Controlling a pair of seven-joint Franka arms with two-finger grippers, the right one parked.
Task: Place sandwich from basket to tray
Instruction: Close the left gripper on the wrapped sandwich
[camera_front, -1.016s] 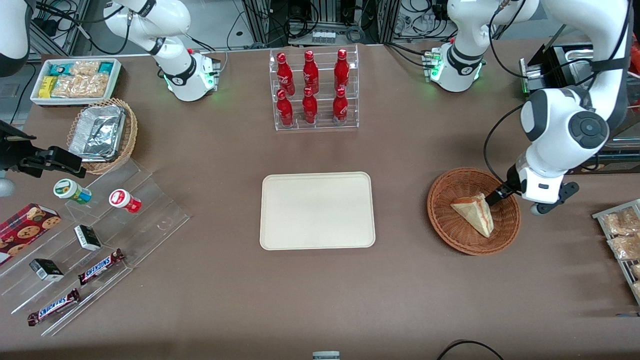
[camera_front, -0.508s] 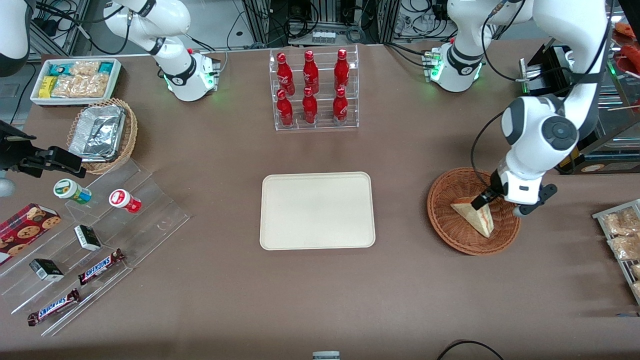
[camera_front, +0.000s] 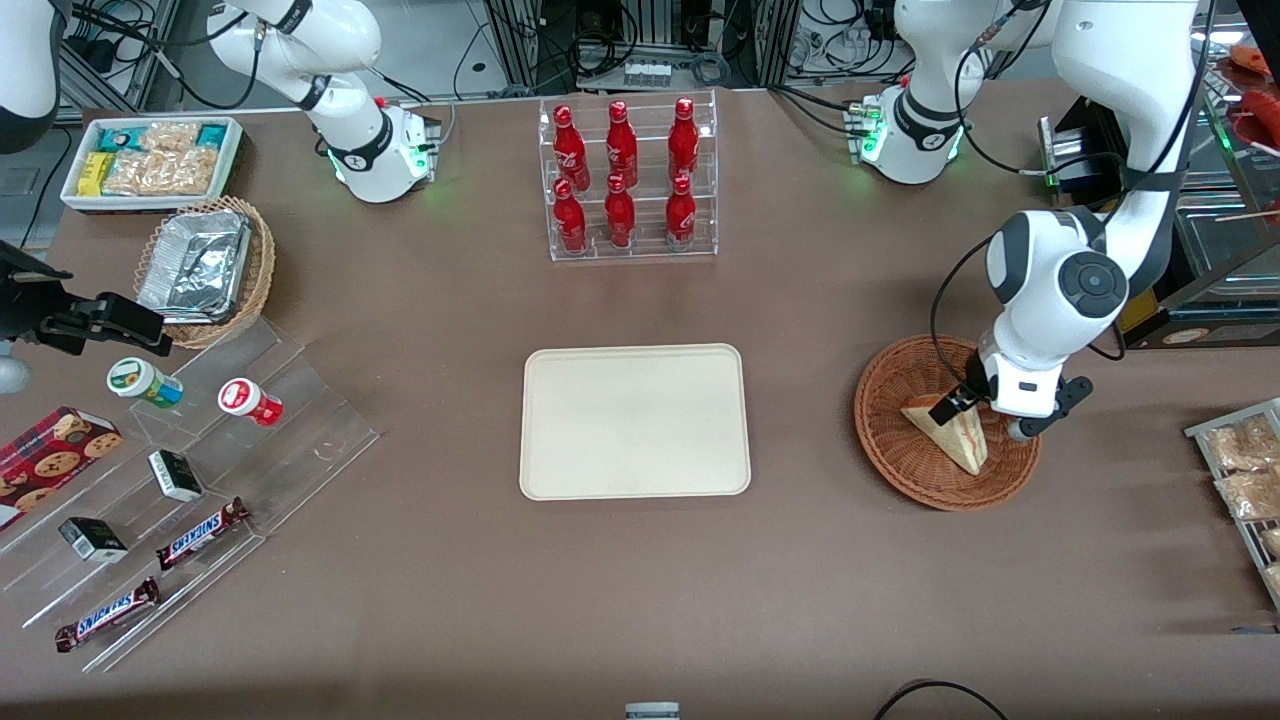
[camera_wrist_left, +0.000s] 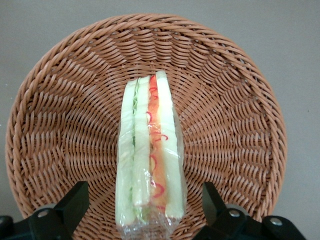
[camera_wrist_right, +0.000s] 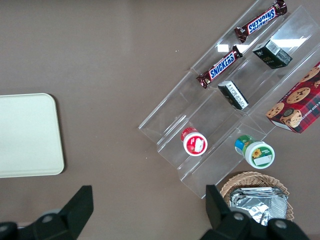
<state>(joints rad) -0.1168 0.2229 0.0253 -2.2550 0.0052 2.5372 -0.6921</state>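
Approach phase. The gripper (camera_wrist_left: 142, 210) has moved lower over the basket (camera_front: 900, 455) within the last second; its open fingers (camera_wrist_left: 75, 202) now straddle the sandwich (camera_wrist_left: 149, 150), ungrasped. The tray (camera_front: 634, 421) waits well apart.

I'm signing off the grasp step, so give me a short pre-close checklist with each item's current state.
1. Gripper open: ok, one finger on each side of the sandwich.
2. Gripper above the basket: ok.
3. Sandwich lying in the basket: ok.
4. Fingers low enough to grip: not yet.
5. Tray bare to receive it: ok.
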